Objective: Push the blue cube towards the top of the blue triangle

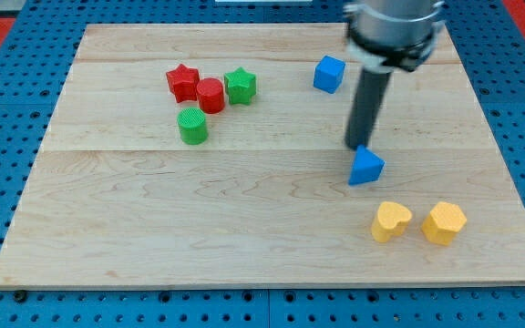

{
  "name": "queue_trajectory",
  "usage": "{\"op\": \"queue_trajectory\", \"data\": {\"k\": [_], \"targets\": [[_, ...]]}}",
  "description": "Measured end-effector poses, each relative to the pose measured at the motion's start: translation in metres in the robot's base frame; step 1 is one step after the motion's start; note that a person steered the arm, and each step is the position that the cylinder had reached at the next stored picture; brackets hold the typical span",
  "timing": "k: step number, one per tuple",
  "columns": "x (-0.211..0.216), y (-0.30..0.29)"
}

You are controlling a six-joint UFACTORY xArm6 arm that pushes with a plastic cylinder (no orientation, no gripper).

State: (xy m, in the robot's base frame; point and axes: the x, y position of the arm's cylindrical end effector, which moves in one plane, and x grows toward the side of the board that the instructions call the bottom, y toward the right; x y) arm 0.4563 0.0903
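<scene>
The blue cube (329,74) sits near the view's top, right of centre on the wooden board (153,228). The blue triangle (365,167) lies lower, towards the view's right. My rod comes down from the view's top, and my tip (356,147) rests just above the blue triangle's upper left edge, touching it or nearly so. The tip is well below the blue cube and apart from it.
A red star (182,82), red cylinder (211,95), green star (241,86) and green cylinder (192,126) cluster at the upper left. A yellow heart (391,220) and yellow hexagon (444,222) sit at the lower right.
</scene>
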Motion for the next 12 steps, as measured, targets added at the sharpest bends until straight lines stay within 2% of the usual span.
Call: {"op": "queue_trajectory", "data": {"k": [1, 2, 3, 4, 5, 6, 7, 8, 9, 11, 12], "targets": [[0.034, 0.004], [0.054, 0.039], [0.018, 0.013], [-0.068, 0.009], [-0.140, 0.063], [-0.219, 0.016], [-0.183, -0.019], [-0.108, 0.007], [-0.087, 0.010], [-0.091, 0.035], [-0.045, 0.052]]}}
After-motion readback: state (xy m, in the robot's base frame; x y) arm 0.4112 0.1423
